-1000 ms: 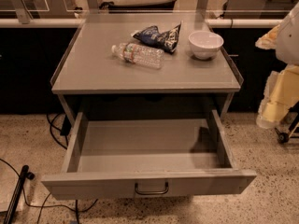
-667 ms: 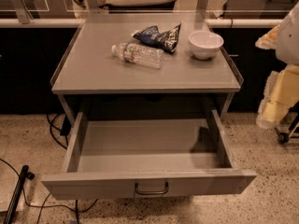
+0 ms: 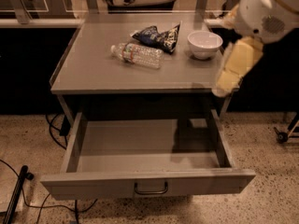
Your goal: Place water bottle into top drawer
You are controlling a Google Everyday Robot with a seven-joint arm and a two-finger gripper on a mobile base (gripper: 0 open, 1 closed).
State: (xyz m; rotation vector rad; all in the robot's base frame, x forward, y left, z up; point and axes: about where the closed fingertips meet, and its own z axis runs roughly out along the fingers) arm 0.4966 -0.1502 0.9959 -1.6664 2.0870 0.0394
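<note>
The water bottle [image 3: 138, 55] lies on its side on the grey tabletop [image 3: 93, 69], white cap to the left, clear and ribbed with a red-edged label. The top drawer [image 3: 149, 182] is pulled fully open below the tabletop, and its inside is bare. Its loop handle [image 3: 151, 189] sits at the middle of the front. My arm [image 3: 238, 62], white and pale yellow, reaches in from the upper right, over the table's right edge and right of the bottle. My gripper itself is in view.
A dark blue snack bag [image 3: 156, 37] lies just behind the bottle. A white bowl [image 3: 204, 43] stands at the back right, close to my arm. Cables [image 3: 56, 129] and a dark pole [image 3: 16, 197] lie on the speckled floor at the left.
My arm has swung in from the right edge of the view and now hangs over the table's right side. The bottle, bag, bowl and drawer have not moved.
</note>
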